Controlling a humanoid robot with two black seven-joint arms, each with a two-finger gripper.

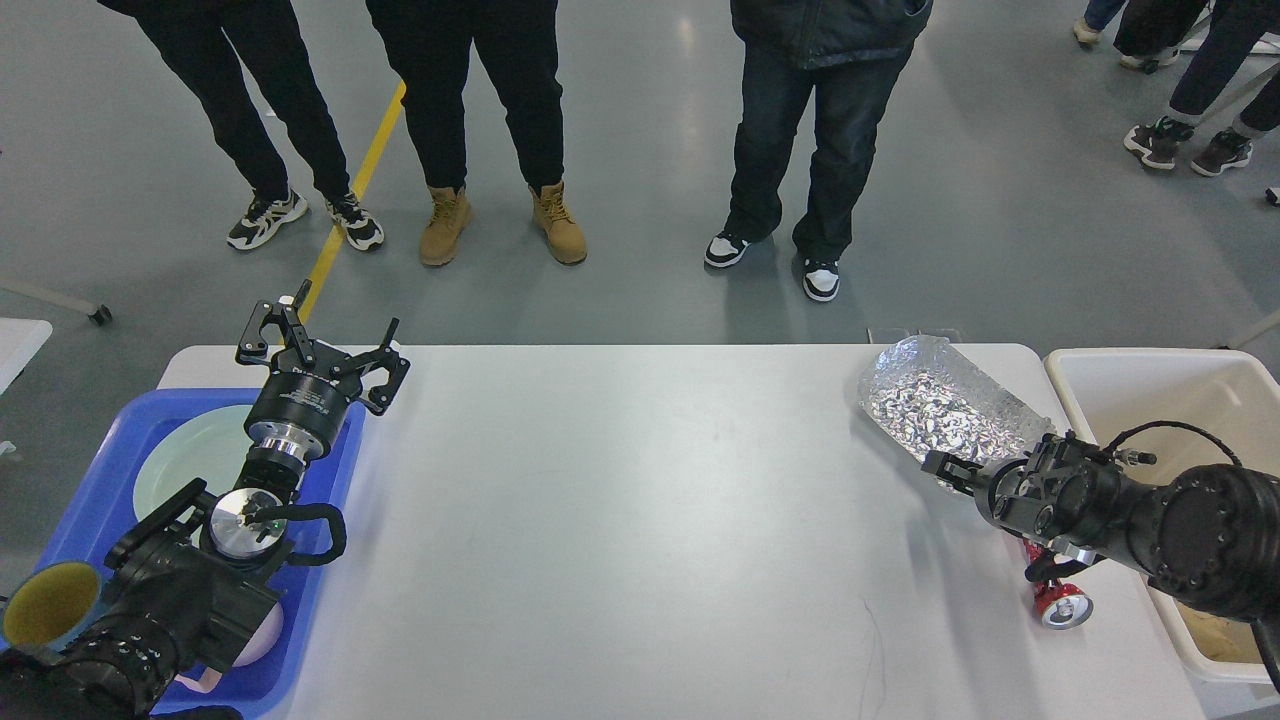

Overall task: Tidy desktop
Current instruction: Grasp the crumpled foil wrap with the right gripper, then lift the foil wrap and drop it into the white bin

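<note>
The desktop (640, 520) is a wide white tabletop. A crumpled foil tray (925, 400) lies at its far right. A crushed red can (1062, 605) lies nearer the front right, mostly hidden under my right arm. My right gripper (945, 468) is low over the table at the near end of the foil tray. It is dark, but its fingers can be seen. My left gripper (322, 345) is open and empty above the far left corner, by the blue tray.
A blue tray (100, 450) at the left holds a pale plate (190, 450) and a yellow cup (45, 605). A cream bin (1150, 380) with scraps stands off the right edge. Several people (800, 150) stand beyond the far edge.
</note>
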